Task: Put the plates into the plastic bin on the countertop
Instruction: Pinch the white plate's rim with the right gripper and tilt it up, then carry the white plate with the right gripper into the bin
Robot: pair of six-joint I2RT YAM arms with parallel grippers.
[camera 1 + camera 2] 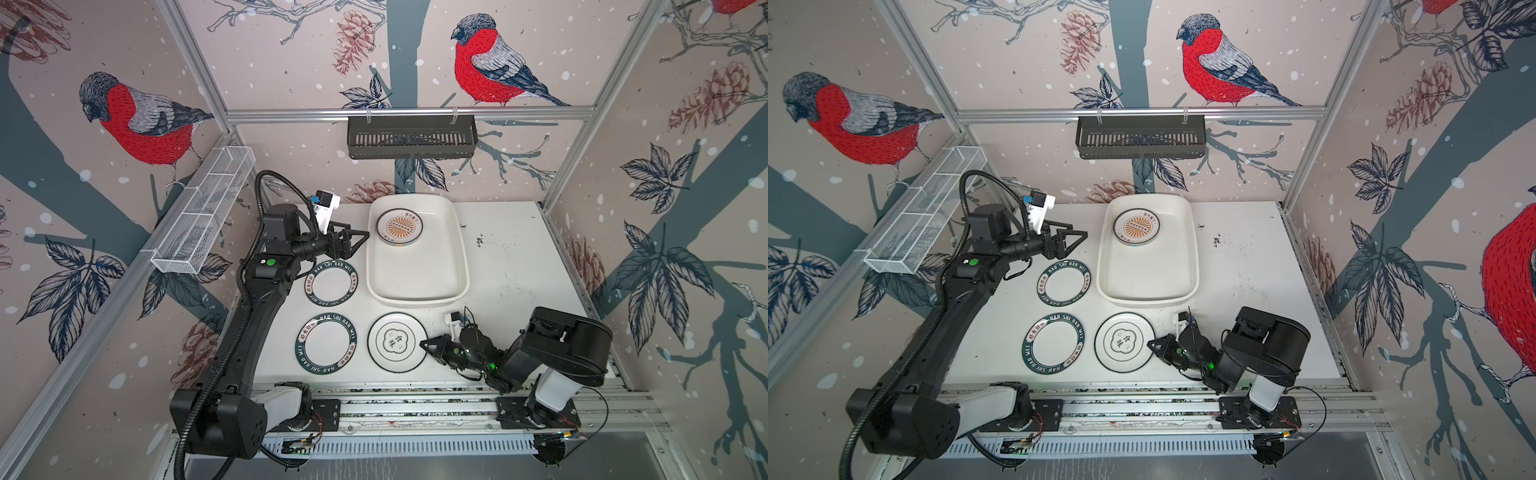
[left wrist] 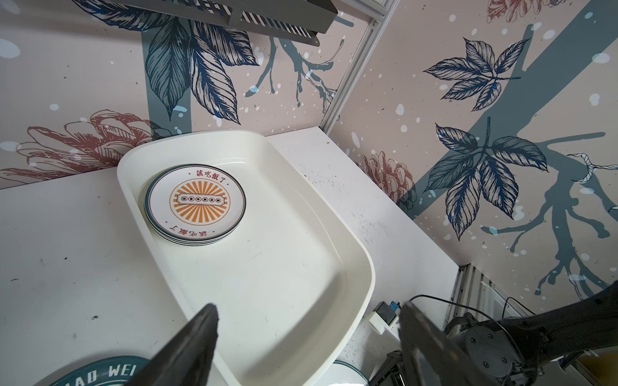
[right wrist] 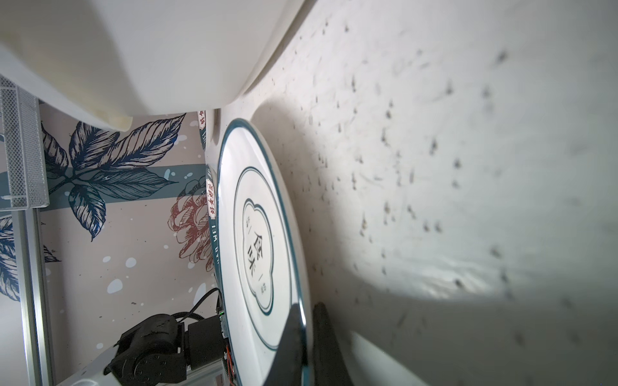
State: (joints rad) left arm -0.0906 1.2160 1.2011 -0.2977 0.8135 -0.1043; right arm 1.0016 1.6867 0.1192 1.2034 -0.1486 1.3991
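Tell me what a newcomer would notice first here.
The red-breasted birds printed on the walls catch the eye first. The plastic bin at the back of the countertop holds a sunburst-topped stack of plates. In front, the right gripper pinches the emblem plate by its rim.

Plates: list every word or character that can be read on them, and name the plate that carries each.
"HAO SHI HAO WEI": dark rim of the far lettered plate and of the near lettered plate.
"食味": centre of the emblem plate.
"該吃飯了": red, twice on the sunburst plate in the plastic bin.
Too small to read: red characters in the lettered rims' white labels, the sunburst's centre banner, marks beside the emblem.
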